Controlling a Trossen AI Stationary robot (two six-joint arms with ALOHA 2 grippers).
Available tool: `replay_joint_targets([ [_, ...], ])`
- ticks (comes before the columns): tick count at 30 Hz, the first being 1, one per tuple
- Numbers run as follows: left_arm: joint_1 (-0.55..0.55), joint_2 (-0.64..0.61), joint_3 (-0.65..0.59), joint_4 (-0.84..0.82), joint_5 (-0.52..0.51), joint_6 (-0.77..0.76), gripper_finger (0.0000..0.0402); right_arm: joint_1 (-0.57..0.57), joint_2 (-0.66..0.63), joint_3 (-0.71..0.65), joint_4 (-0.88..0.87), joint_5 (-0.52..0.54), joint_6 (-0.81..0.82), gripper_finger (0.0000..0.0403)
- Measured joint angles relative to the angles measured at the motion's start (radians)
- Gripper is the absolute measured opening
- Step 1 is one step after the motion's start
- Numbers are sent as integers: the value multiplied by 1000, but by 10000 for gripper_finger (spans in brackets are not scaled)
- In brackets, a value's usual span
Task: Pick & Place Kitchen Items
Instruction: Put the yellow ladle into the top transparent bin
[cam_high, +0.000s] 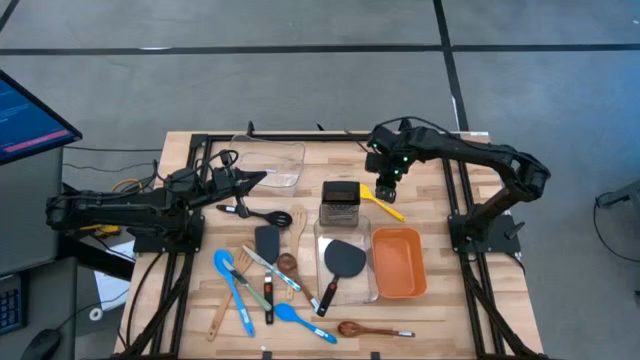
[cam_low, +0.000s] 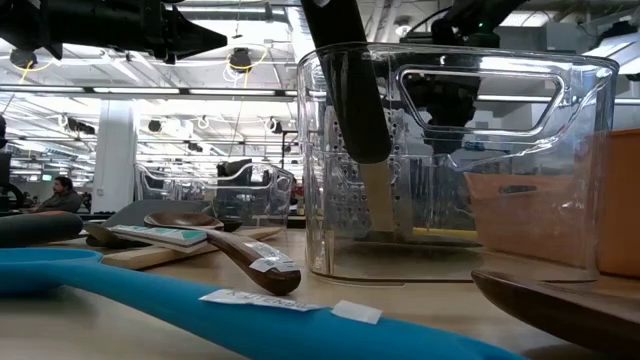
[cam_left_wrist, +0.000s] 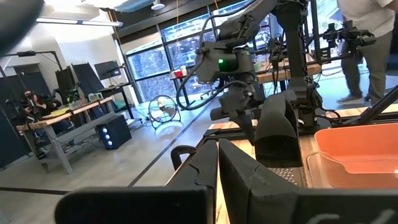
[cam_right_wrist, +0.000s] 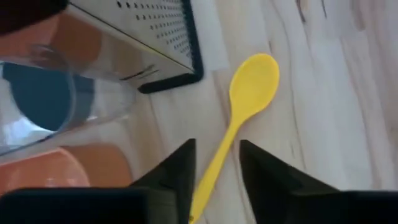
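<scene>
Between your right hand's (cam_right_wrist: 214, 163) spread fingers, the yellow spoon (cam_right_wrist: 246, 102) lies flat on the tabletop (cam_right_wrist: 323, 112) beside the steel grater (cam_right_wrist: 163, 37), toward the far right corner. Only the wrist view shows that gap; overhead, the arm leaves the spoon's bowl in sight. Your left hand (cam_high: 258, 180), pressed together, hovers near the far left.
</scene>
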Motion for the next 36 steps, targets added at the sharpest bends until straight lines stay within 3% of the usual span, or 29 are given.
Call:
replay_joint_targets([
  [5,0,0,0,0,0,0,3,36,1,-4,-10,161,93,198],
  [10,0,0,0,0,0,0,3,37,0,-69,34,167,105,240],
  [36,0,0,0,0,0,0,3,37,0,-346,383,106,201,230],
])
